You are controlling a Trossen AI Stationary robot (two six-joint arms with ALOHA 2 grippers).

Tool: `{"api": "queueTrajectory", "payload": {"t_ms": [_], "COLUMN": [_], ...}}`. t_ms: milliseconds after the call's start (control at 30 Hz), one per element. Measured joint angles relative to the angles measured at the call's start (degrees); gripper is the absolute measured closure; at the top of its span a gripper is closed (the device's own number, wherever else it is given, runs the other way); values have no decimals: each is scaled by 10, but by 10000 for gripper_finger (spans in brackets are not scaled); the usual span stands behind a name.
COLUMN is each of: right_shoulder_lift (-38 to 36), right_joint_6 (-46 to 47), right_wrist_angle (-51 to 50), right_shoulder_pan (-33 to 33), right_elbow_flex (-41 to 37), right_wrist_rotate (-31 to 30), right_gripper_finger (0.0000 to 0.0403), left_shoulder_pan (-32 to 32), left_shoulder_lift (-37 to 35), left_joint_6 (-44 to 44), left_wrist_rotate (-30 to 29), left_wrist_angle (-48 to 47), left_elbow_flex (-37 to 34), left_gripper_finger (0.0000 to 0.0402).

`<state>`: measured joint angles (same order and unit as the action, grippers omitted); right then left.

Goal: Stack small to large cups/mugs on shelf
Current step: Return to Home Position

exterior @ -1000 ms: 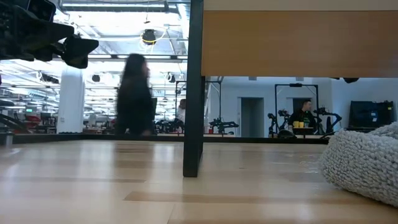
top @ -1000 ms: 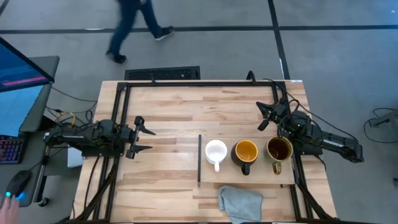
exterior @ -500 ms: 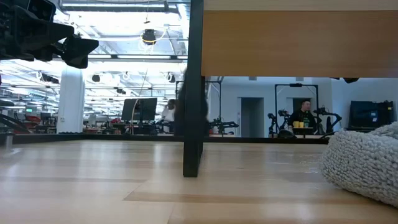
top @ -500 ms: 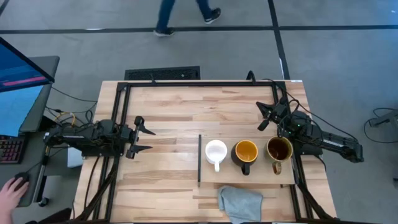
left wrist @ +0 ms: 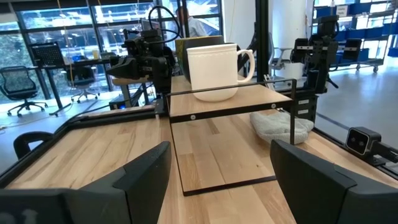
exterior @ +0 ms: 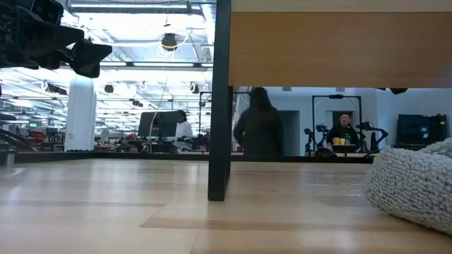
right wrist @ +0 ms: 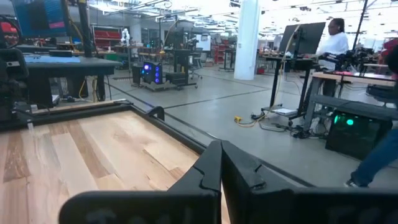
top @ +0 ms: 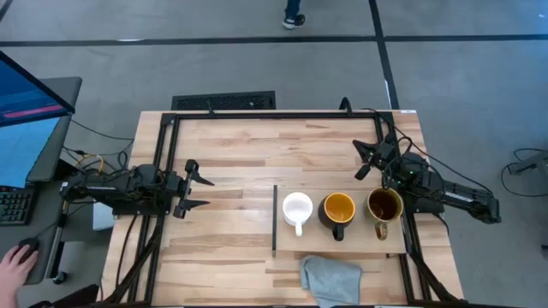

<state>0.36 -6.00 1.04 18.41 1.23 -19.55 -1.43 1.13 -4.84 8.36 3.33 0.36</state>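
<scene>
Since all three mugs are seen standing on the shelf (top: pixel 342 244), the coming move is judged to be a withdrawal, and it turns on how the row lies from each claw. The row is laid along the shelf's long axis, which runs straight ahead of the left gripper (top: pixel 195 186). The white mug (top: pixel 297 207) is set nearest it, ahead and well apart, then the black mug (top: pixel 339 208), with the olive-brown mug (top: pixel 384 204) farthest off. The left gripper's fingers are spread wide with nothing between them. The right gripper (top: pixel 364 160) is the nearer claw, and the olive-brown mug is found just beside and behind it. Its fingers, drawn together on nothing, are pointed away from the row, so a retreat is judged to be clear of the mugs. The mugs are seen upright, side by side and not nested, each handle turned to the left gripper's right. The white mug looks smallest; the black one's inside is yellow-orange, the olive-brown one's dark.
</scene>
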Motion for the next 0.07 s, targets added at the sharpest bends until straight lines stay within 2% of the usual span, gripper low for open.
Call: {"api": "queueTrajectory", "payload": {"t_ms": [67], "right_shoulder_lift": [0], "right_joint_6": [0], "right_wrist_angle": [0], "right_shoulder_pan": [0], "right_elbow_flex": [0], "right_wrist_rotate": [0], "right_gripper_finger": [374], "left_shoulder_pan": [0], "left_shoulder_lift": [0], "left_joint_6": [-1], "left_wrist_rotate": [0], "left_wrist_angle": [0], "left_elbow_flex": [0], "left_gripper_finger": [136]}}
